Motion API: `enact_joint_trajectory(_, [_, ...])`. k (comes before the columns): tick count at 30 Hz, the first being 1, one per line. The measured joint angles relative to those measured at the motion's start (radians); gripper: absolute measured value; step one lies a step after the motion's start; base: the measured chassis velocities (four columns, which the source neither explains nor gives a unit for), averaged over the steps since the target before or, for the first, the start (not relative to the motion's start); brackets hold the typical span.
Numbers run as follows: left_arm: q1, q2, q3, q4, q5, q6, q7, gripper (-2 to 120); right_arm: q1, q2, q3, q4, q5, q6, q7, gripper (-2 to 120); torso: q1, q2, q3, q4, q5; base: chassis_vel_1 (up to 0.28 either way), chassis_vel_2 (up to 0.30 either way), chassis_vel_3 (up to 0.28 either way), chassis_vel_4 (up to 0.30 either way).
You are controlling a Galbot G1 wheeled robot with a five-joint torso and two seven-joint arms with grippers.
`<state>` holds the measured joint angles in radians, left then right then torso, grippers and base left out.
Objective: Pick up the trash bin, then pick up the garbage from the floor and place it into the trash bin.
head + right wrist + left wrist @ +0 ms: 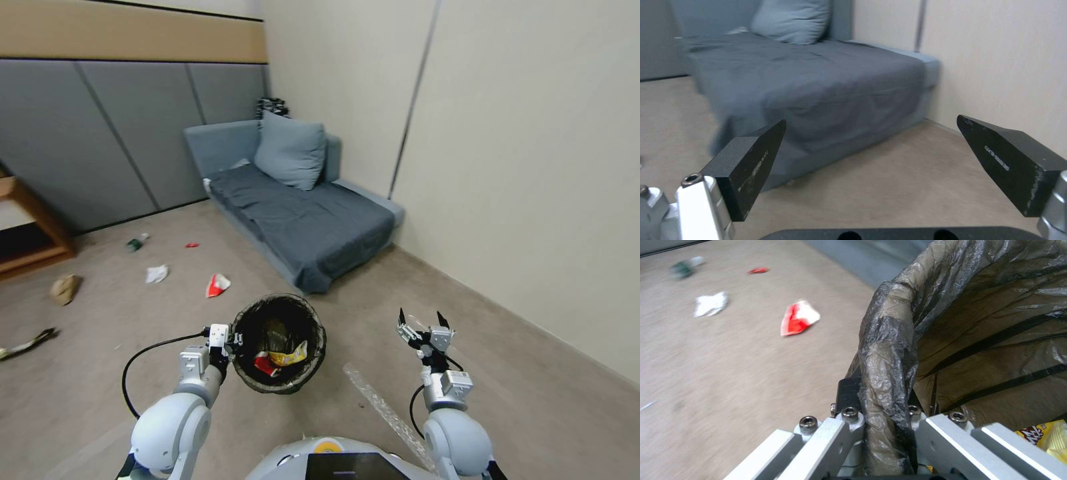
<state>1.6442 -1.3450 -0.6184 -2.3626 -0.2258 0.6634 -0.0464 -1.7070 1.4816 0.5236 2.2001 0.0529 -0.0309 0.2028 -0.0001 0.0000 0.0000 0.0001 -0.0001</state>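
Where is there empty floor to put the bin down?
Bare floor lies between the sofa and the right gripper, along the wall. It's crowded left: red-and-white wrapper, white wad, bottle. Left gripper grips the trash bin.

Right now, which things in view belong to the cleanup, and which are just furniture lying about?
Job: trash bin clamped at its rim by left claw; open right claw; floor litter: red-and-white wrapper, white paper wad, green bottle, tan scrap.

Not job: sofa, pillow, wooden shelf.

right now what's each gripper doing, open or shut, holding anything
Left gripper: shut on the rim of the trash bin, holding it up.
Right gripper: open, holding nothing, raised over the floor.
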Motion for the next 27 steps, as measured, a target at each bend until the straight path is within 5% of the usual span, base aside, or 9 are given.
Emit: enact_joint_trajectory(27, [0.015,0.009,0.001,-0.015,0.005,0.001,-0.001,1,-0.005,0.001,-0.02,0.006,-0.011,-0.046,0.044,100,0.0,0.0,0.0,0.0002,0.0,0.126,0.127,0.126,0.123])
